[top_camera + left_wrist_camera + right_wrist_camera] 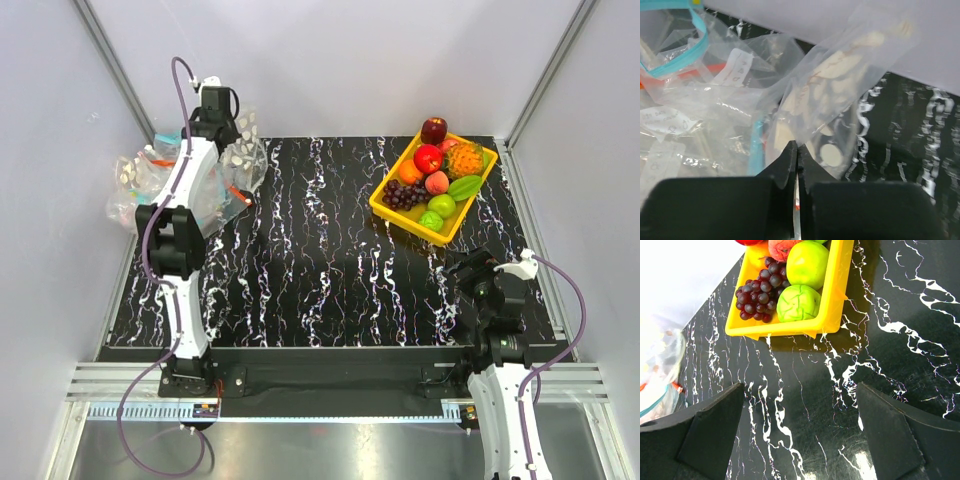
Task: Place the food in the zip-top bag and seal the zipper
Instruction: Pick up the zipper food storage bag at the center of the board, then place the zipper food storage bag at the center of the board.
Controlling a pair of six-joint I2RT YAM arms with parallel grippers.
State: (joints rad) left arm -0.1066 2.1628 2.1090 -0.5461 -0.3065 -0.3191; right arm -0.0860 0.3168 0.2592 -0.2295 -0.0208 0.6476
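The zip-top bag is being lifted from the heap of clear bags (150, 180) at the far left edge of the table (300, 260). From these views I can pick the printed one out from the rest. The left gripper (797, 150) is raised above that heap with its jaws pressed tight together. Thin film is caught between them, and the wrist view shows which bag.

Held in the tips is the bag printed with white ovals (840, 90), which is the one to fetch. A bag with a blue strip (700, 40) and one with an orange strip (715, 67) lie just to the left. My judgement is that the step in hand is fetching the pouch. To do it well, pinch only the printed film near its mouth edge and lift slowly, so that neighbouring bags slide off rather than come along.

The food sits well apart in the yellow tray (832, 290) at the far right. It includes a green apple (807, 264), a bumpy green fruit (798, 303) and grapes (756, 290). The right gripper (800, 386) hangs near the tray over bare table, spread wide and holding nothing. The overlapping, slippery bags are the main obstacle.
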